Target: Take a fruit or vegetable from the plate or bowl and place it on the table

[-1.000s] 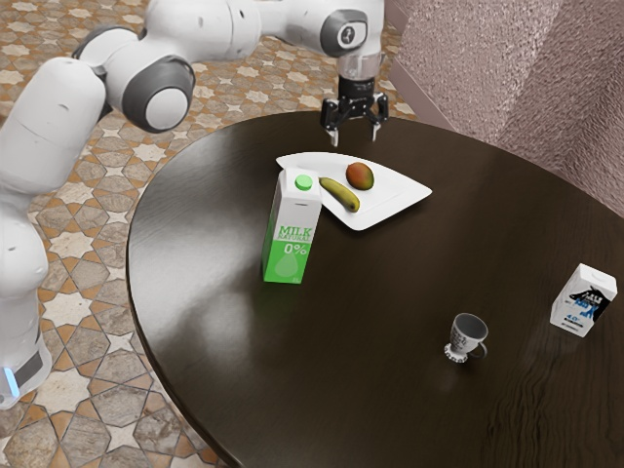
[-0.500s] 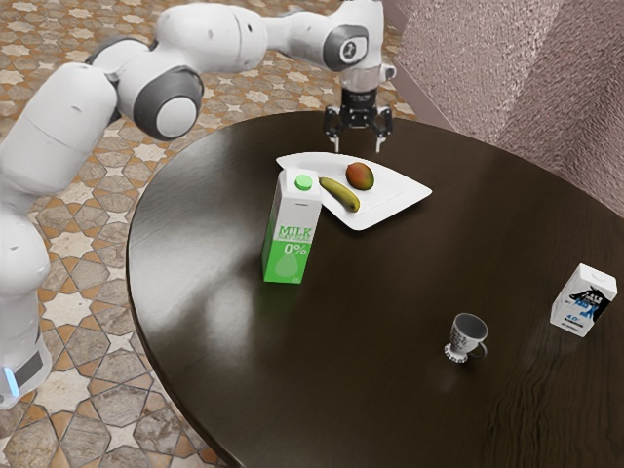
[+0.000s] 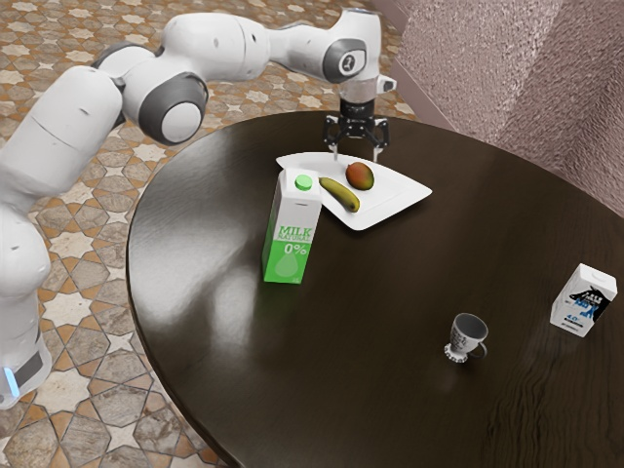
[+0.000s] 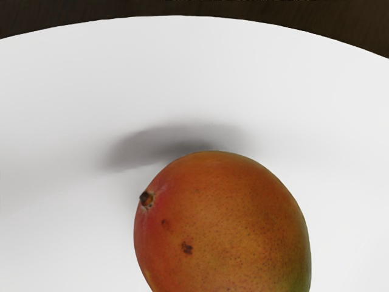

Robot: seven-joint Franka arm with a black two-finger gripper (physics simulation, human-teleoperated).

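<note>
In the exterior view, the gripper (image 3: 356,158) hangs over the far edge of the plate (image 3: 398,195), its fingers spread and nothing clasped between them. The mango (image 3: 360,175), probably the fruit wanted, lies on the plate near that far edge; the banana (image 3: 339,194) rests closer to the near edge. The milk carton (image 3: 291,229) stands just beside the plate, so the hand had best come down upright and clear of it. The table (image 3: 390,292) offers bare space between the plate's near corner and the cup (image 3: 466,333), a sensible spot for setting down.

In the wrist view, the mango lies on the plate, close under the hand. Before lowering, I would centre the fingers over its thickest part, one each side, and stop short of pressing the plate. Its rounded skin could roll or slip, so an even squeeze below its crown should serve, then a straight lift.
</note>
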